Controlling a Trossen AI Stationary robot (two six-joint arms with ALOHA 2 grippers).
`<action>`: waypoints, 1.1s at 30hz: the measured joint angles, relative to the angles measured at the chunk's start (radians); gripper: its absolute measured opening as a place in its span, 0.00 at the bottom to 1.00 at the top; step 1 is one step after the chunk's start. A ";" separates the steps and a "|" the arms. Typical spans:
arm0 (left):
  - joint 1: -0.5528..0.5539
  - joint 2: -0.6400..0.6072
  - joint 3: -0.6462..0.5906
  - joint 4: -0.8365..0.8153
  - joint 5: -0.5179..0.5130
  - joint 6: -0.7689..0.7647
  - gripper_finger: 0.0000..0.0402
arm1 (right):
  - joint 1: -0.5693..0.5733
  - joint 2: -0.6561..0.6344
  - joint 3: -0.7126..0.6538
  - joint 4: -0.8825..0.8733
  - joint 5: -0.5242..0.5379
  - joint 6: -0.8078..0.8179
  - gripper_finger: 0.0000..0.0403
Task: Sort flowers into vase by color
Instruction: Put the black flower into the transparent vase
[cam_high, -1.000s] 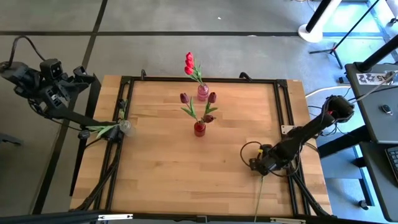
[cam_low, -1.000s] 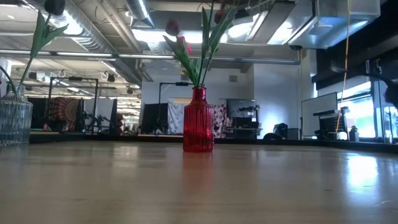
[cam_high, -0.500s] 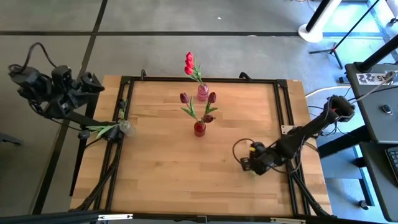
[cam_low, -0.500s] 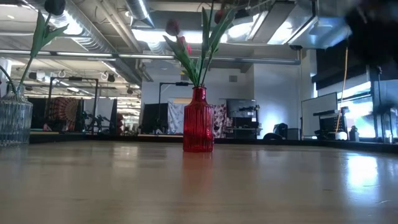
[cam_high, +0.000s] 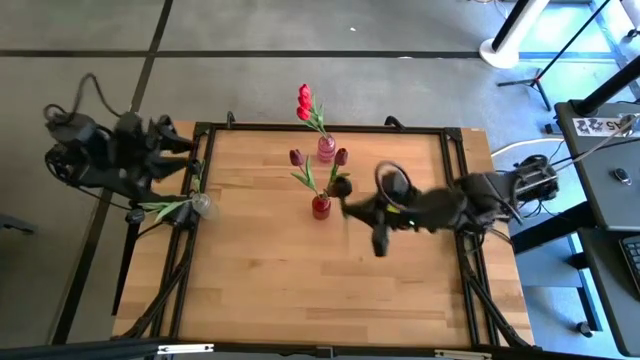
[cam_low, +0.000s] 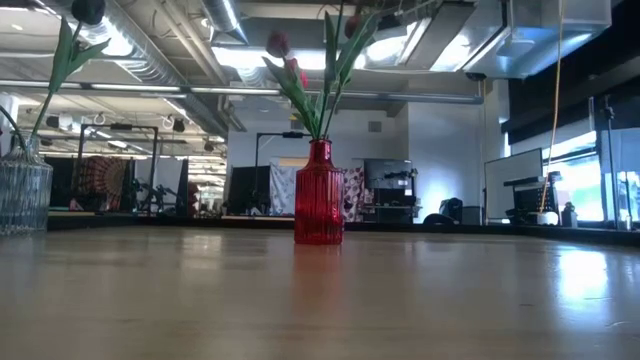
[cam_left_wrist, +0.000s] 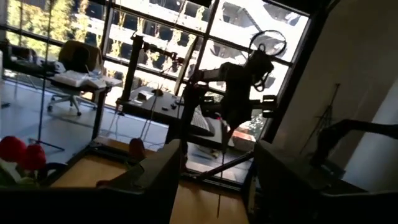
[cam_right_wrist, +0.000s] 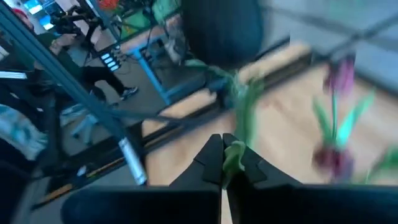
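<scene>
The sorting looks nearly done, judging from how things stand. The right pincer (cam_right_wrist: 222, 163) is closed on a green stem (cam_right_wrist: 234, 154), which is pinched between its tips; the head of this flower I cannot see, so its colour stays unknown. In the high view this right pincer (cam_high: 350, 207) hangs just beside the red vase (cam_high: 320, 207), which stands at the middle of the surface (cam_high: 260, 270) and holds the maroon tulips (cam_high: 297, 158). Beyond the red vase, farther from the pincer, the pink vase (cam_high: 326, 149) carries the red tulips (cam_high: 305, 101). Well apart, at the left edge of the surface, a clear glass vase (cam_high: 201, 204) holds one more stem with green leaves. What is left, I think, is to put the held flower in the vase of its colour. The left pincer (cam_left_wrist: 214, 180) is open, holding nothing, and is moving in over the left edge of the surface near the clear vase
</scene>
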 joint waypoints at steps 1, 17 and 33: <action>0.000 0.025 0.000 0.022 -0.010 0.017 0.49 | -0.024 0.024 0.043 0.004 -0.003 -0.059 0.00; -0.001 0.333 0.000 0.257 0.023 0.076 0.49 | -0.249 0.194 0.165 0.404 -0.366 -0.515 0.00; 0.052 0.514 0.000 0.329 0.160 -0.036 0.49 | -0.269 0.223 0.165 0.419 -0.510 -0.685 0.00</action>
